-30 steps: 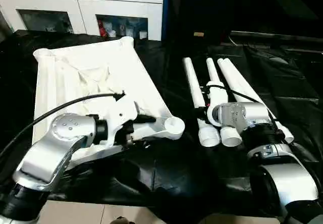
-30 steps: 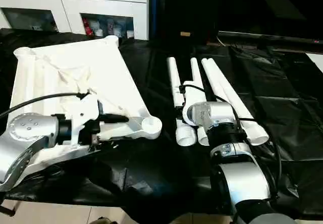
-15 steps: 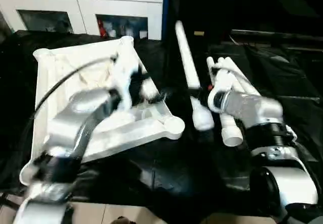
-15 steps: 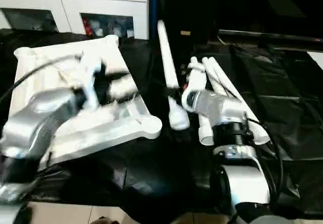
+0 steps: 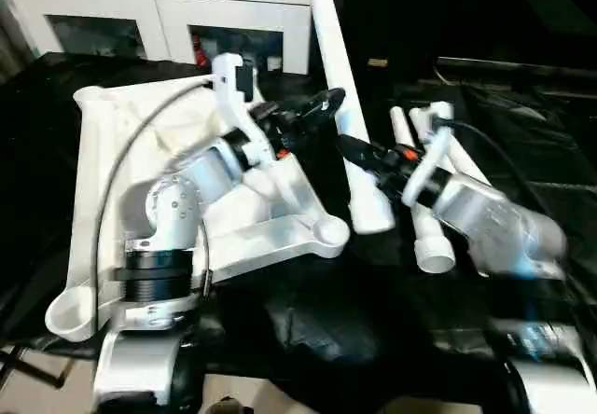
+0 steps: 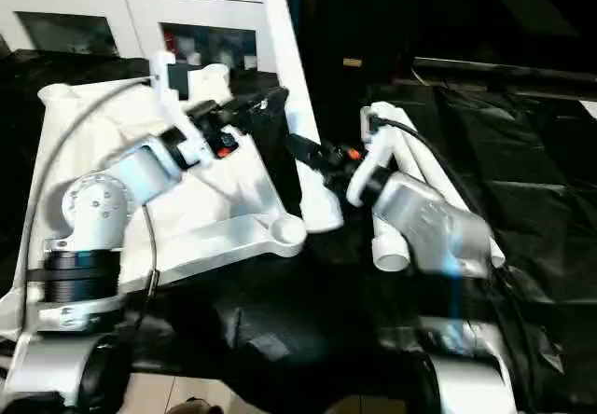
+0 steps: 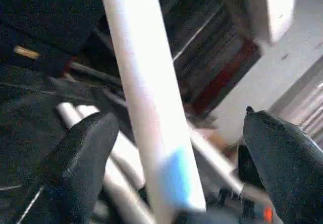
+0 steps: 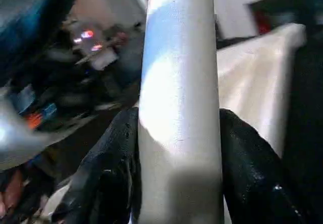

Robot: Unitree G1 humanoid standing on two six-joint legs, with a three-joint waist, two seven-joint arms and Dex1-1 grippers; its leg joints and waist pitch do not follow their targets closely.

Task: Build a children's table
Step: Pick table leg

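Gripping raised leg (image 5: 338, 88), right fingers (image 8: 252, 173) clamped; left fingers (image 7: 83, 158) spread.

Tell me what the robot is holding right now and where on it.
The right gripper holds one long white tapered tube leg, its black fingers clamped on the shaft near the wide lower end. The left gripper is open around the leg, not touching.

Lab bench: black sheeting (image 5: 522, 162), cabinet (image 5: 140, 13)
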